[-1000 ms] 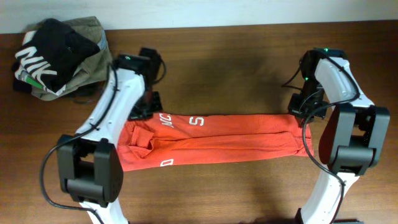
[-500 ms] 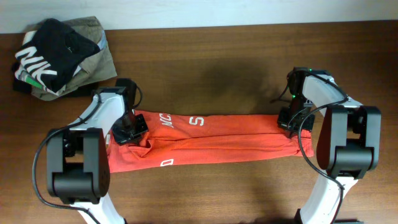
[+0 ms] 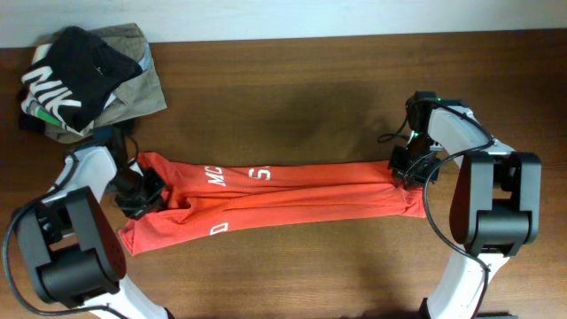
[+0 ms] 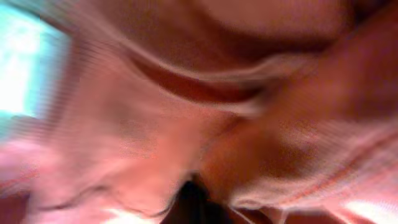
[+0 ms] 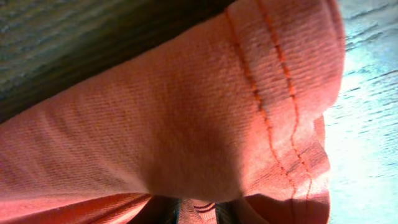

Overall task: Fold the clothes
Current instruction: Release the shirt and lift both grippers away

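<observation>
The red-orange T-shirt (image 3: 292,199) lies on the wooden table (image 3: 292,97), folded into a long strip running left to right, white letters showing near its left half. My left gripper (image 3: 140,190) is shut on the strip's left end, and my right gripper (image 3: 409,170) is part open at its right end. In the left wrist view, blurred red cloth (image 4: 186,93) fills the frame above a dark fingertip (image 4: 193,202). In the right wrist view, the hemmed cloth (image 5: 155,124) bulges over the fingers, with a fold loose between them.
A black garment with large white letters (image 3: 75,66) lies on a khaki-tan garment (image 3: 133,89) at the table's back left corner, close to my left arm. Both arm bases stand at the front edge.
My left gripper has moved left and toward the front, dragging the shirt's left end with it; the strip is longer and shifted left. My right gripper stays at the right end.
</observation>
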### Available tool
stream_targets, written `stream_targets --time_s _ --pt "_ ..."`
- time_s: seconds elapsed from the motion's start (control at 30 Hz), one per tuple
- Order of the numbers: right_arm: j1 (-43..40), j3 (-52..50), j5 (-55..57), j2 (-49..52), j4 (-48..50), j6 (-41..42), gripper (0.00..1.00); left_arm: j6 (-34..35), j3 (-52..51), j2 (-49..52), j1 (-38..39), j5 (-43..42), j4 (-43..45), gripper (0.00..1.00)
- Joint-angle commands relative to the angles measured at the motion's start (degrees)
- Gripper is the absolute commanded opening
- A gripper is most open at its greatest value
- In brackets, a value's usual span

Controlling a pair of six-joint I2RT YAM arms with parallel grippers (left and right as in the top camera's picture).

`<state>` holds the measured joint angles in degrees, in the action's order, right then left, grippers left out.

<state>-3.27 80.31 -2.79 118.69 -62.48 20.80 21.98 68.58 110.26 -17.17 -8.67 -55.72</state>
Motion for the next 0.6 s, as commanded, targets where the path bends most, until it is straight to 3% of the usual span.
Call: stream_targets --time_s 0.0,0.07,0.17,0.2,0.23,0.3,0.33,0.37,0.4,0.43,0.57 --pt "-0.5 3.9 1.9 0.0 0.3 0.5 0.21 -1.3 6.2 2.5 -2.9 13.0 -4.7 0.01" --pt "-0.7 9.2 2.0 -1.7 -3.1 -0.1 0.24 -1.3 12.3 2.5 -2.9 13.0 -9.4 0.01" --pt "-3.6 18.7 2.0 -4.4 -9.5 -1.1 0.4 -1.3 22.0 2.3 -2.8 13.0 -16.6 0.01" --pt "-5.0 21.0 1.9 -4.7 -11.0 -1.8 0.56 -1.3 24.0 2.2 -2.7 12.9 -18.1 0.01" --pt "-7.5 23.6 1.9 -4.8 -12.9 -3.5 0.99 -1.3 26.7 1.7 -2.3 12.1 -20.3 0.01" --pt "-11.5 24.4 1.9 -4.8 -13.9 -6.0 0.99 -1.3 28.9 0.3 -1.0 8.7 -21.8 0.01" --pt "-14.9 23.2 1.8 -4.7 -13.7 -7.8 0.99 -1.3 28.9 -0.6 0.0 7.3 -21.6 0.08" --pt "-17.2 21.4 0.0 -4.7 -13.3 -10.5 0.99 -1.2 28.9 -0.7 0.7 6.9 -21.5 0.23" --pt "-18.8 19.4 -3.5 -4.6 -12.3 -13.2 0.99 -1.2 28.8 -0.6 1.4 6.9 -21.3 0.66" --pt "-20.6 16.4 -9.6 -4.5 -10.2 -16.1 0.99 -1.2 28.8 -0.6 1.9 6.9 -21.1 0.98" --pt "-22.5 3.7 -22.6 -4.5 -1.3 -22.9 0.99 -1.2 28.8 -0.6 2.8 6.9 -20.3 0.99"
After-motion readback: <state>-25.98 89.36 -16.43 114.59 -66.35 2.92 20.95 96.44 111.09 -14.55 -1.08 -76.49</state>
